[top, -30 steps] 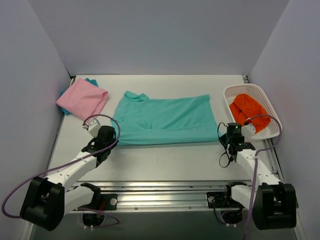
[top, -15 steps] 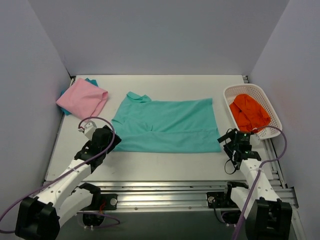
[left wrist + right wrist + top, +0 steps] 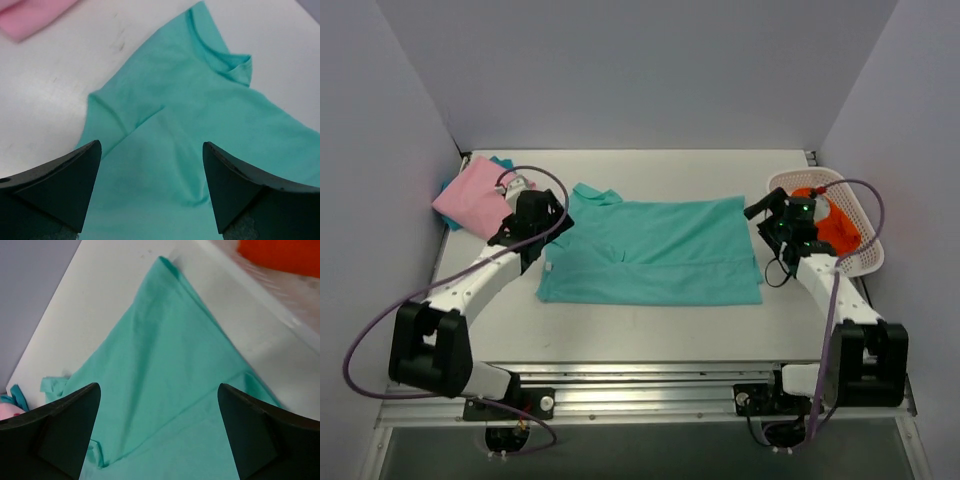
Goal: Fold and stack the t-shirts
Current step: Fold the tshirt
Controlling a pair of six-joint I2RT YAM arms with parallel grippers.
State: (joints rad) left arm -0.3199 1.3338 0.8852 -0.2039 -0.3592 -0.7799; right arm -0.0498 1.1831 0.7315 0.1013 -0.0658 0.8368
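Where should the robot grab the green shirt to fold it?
Probably the far edge of the shirt, at both ends: left claw by the collar, right claw at the far hem corner, each coming down from above. It lies flat on the table, so only edges and corners give the open claws something to pinch.

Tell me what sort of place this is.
Likely a robot lab test cell, not a home: blank grey panels wall in a white table, the left arm and right arm mount on a metal rail, and a mint-teal t-shirt lies spread out.
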